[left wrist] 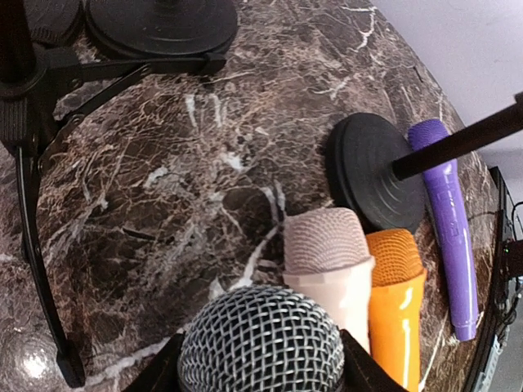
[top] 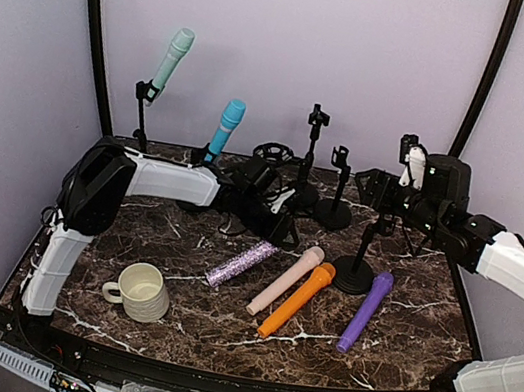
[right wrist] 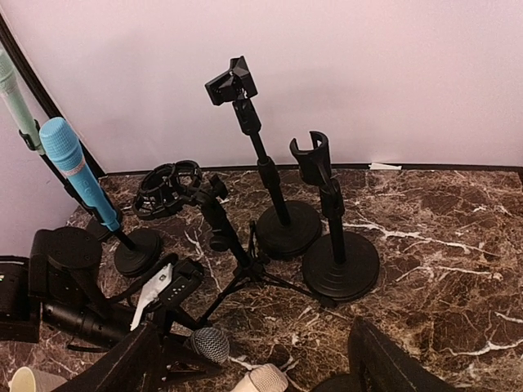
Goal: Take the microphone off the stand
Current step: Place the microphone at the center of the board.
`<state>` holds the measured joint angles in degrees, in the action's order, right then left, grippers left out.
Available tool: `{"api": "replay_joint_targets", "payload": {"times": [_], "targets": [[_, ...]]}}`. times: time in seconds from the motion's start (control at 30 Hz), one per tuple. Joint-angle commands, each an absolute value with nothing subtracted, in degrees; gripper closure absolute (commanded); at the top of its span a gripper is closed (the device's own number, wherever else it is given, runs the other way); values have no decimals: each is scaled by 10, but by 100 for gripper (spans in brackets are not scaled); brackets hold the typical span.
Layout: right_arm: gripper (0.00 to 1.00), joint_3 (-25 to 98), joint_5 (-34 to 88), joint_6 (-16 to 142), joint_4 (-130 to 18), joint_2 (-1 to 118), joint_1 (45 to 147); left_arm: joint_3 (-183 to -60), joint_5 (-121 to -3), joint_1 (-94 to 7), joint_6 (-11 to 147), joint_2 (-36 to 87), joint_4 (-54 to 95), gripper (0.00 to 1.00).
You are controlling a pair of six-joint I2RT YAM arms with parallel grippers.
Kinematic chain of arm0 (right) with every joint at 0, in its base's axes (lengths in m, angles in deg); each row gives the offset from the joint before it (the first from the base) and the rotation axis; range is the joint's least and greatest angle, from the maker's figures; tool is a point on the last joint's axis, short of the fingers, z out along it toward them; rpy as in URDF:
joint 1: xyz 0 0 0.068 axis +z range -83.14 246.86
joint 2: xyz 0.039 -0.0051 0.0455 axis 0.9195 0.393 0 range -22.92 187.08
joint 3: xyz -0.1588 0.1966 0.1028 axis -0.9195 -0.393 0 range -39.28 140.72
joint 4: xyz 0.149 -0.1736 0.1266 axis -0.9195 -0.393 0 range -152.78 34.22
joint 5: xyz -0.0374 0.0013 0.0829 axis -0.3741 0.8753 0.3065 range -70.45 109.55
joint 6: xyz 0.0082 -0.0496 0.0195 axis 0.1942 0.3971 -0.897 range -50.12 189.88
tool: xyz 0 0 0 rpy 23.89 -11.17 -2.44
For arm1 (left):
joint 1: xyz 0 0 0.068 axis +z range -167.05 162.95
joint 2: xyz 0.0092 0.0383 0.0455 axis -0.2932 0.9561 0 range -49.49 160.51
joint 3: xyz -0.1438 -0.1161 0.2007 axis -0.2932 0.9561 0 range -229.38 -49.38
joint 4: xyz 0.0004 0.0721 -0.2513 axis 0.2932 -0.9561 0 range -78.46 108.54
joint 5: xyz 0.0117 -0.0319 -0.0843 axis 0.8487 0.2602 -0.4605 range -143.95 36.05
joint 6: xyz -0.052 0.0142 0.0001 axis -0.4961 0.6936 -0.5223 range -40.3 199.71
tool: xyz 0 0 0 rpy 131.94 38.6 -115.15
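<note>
Within left tool (left wrist: 261, 372), microphone (left wrist: 261, 336) (mesh-headed)

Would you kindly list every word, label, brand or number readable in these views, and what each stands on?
No legible text in any view.
White tag in the right wrist view: any print is too small to read.
Silver-mesh-headed microphone, purple plastic microphone, ribbed cream mug: no lettering visible.

A cream ribbed mug (top: 141, 292) stands upright on the near-left part of the dark marble-pattern table (top: 411, 329), its handle toward the left. A plain lilac wall (top: 300, 40) backs the table, flanked by two curved black poles (top: 93, 24).
</note>
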<state>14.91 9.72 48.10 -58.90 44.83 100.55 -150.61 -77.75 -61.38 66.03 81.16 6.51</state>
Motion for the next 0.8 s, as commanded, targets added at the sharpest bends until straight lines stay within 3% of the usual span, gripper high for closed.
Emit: {"api": "replay_joint_targets", "payload": {"times": [0.0,0.2,0.47,0.6,0.77], "targets": [[21,144,103,466,-560,438,1003,-1520,-746,-619,629,833,135,96],[21,142,102,460,-563,438,1003,-1532,-752,-627,606,856,170,90],[21,143,98,455,-567,436,1003,-1546,-749,-630,627,858,148,57],[21,146,97,454,-572,437,1003,-1542,-742,-630,637,842,141,44],[22,147,92,453,-577,436,1003,-1528,-741,-630,645,813,142,37]]}}
